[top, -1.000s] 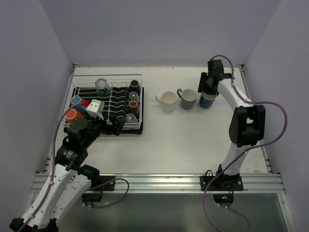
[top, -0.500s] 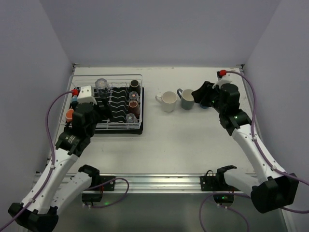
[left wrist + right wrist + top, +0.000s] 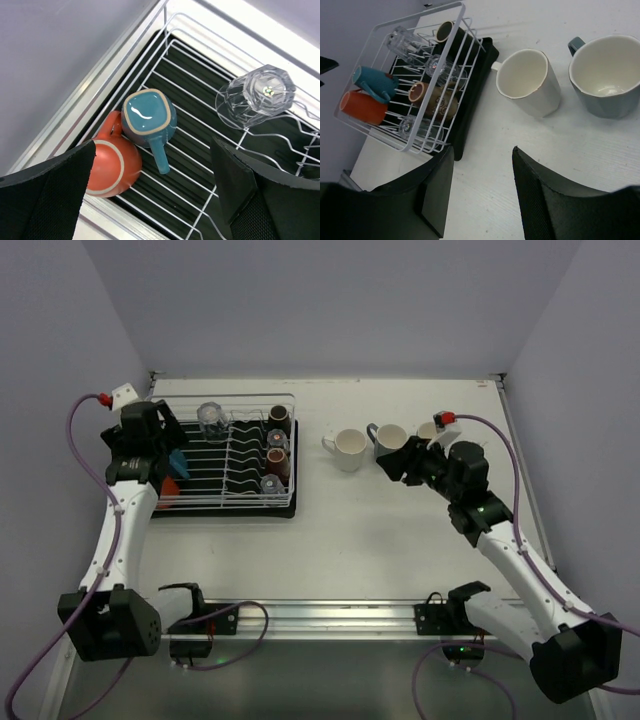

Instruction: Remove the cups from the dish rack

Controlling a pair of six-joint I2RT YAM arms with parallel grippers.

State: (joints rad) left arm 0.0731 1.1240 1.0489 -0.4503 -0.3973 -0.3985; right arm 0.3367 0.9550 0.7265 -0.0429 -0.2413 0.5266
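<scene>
Left hand (image 3: 152, 145): fingers apart, empty, above teal glazed mug (image 3: 148, 116) and orange ceramic mug (image 3: 111, 165), which touch inside the white wire dish rack (image 3: 232, 508), left of centre in top view. Right hand (image 3: 482, 150): fingers apart, empty, over white desk (image 3: 350, 530) near cream ceramic mug (image 3: 349, 450) and grey ceramic mug (image 3: 392, 443).

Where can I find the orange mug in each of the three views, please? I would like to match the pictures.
Top external: the orange mug is at the near left corner of the rack.
Left wrist: lower left, lying on the rack wires.
Right wrist: far left, inside the rack.
Shared landmark: the blue mug is right beside it in every view.
</scene>
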